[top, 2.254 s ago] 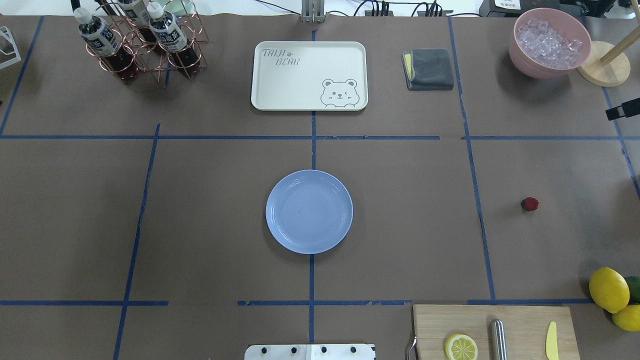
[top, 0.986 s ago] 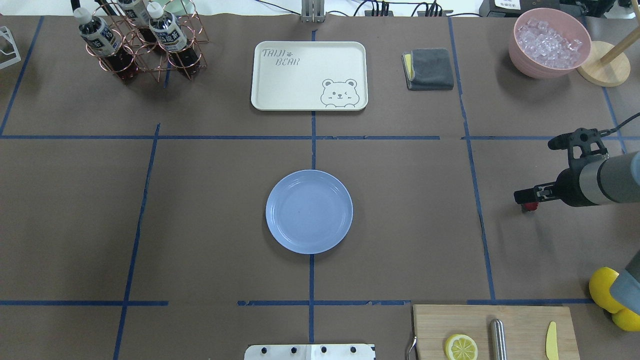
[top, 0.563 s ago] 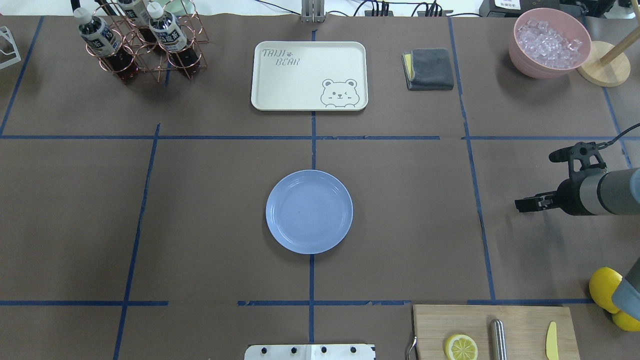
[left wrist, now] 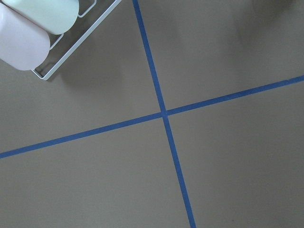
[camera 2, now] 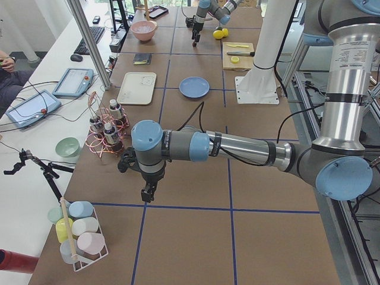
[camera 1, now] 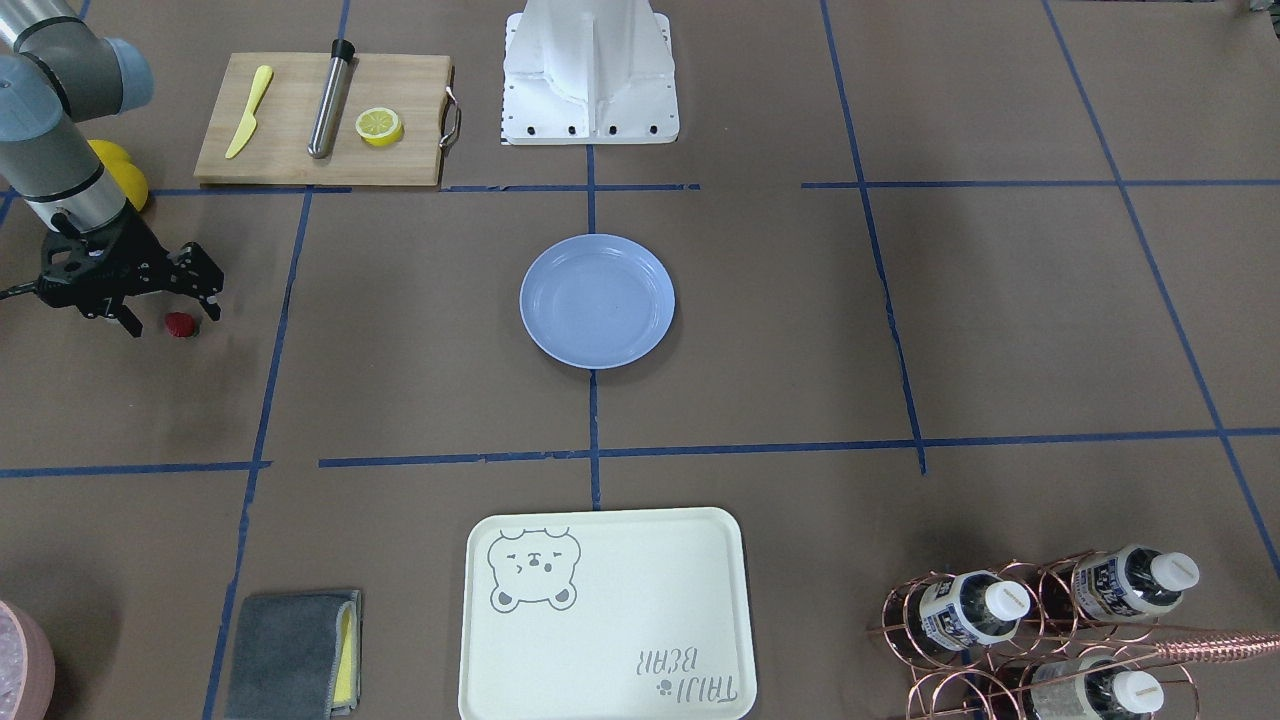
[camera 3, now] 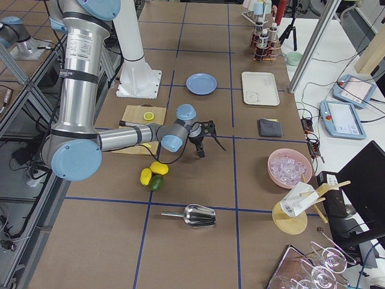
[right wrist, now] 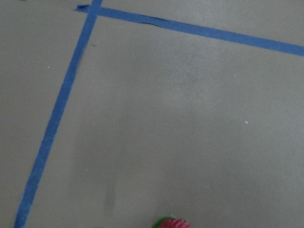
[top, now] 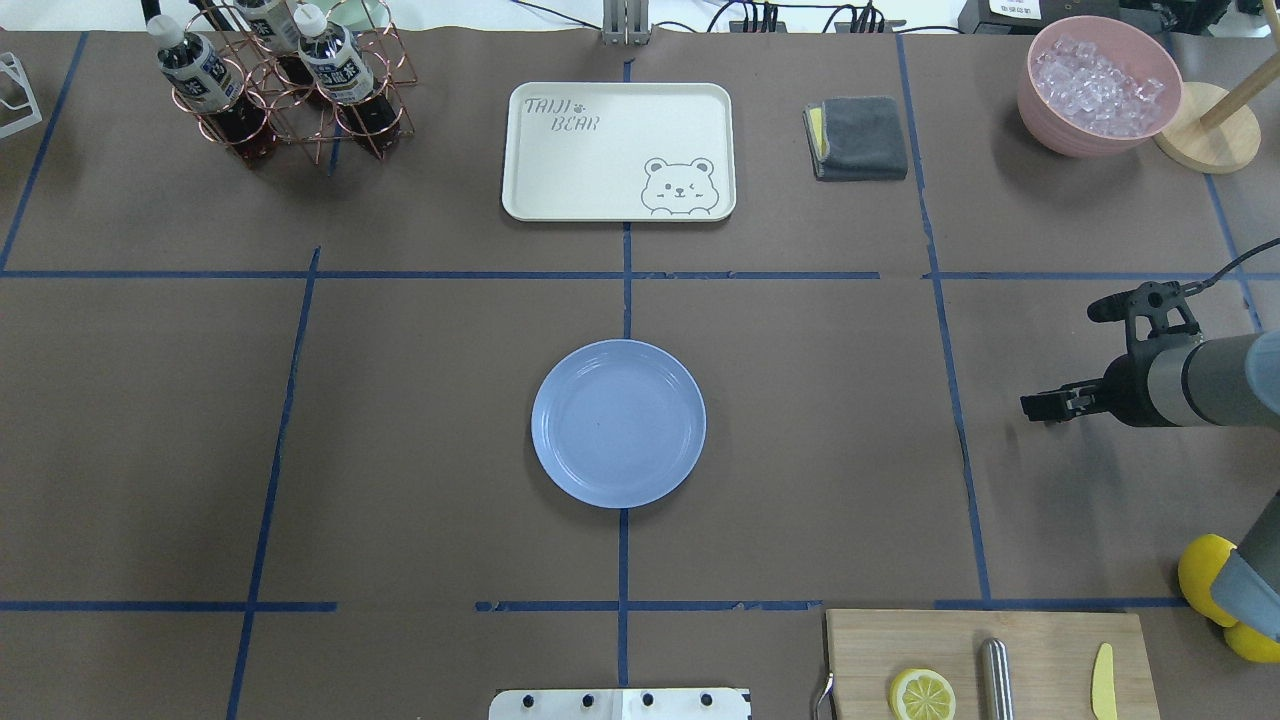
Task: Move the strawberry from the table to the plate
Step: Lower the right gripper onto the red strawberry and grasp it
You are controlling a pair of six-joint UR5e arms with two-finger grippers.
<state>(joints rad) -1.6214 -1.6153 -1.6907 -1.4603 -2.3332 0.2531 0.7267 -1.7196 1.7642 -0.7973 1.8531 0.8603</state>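
The strawberry point(camera 1: 180, 323) is a tiny dark-red berry lying on the brown-paper table point(top: 400, 400), far to the robot's right. My right gripper point(camera 1: 168, 318) hangs low over it, open, with one finger on each side of the berry. Seen from overhead, the right gripper point(top: 1040, 408) hides the berry. The right wrist view catches only the strawberry's top point(right wrist: 171, 223) at its bottom edge. The light-blue plate point(top: 618, 423) sits empty at the table's middle. My left gripper point(camera 2: 146, 193) shows only in the exterior left view, and I cannot tell its state.
A cutting board point(top: 1040, 640) with a lemon half, a metal rod and a yellow knife lies near the robot, with lemons point(top: 1205, 570) beside it. The far side holds a cream bear tray point(top: 618, 150), a grey cloth point(top: 858, 137), an ice bowl point(top: 1098, 85) and a bottle rack point(top: 285, 85).
My right arm came in from the right edge and settled over the strawberry, covering it in the overhead view. The berry and plate have not moved.
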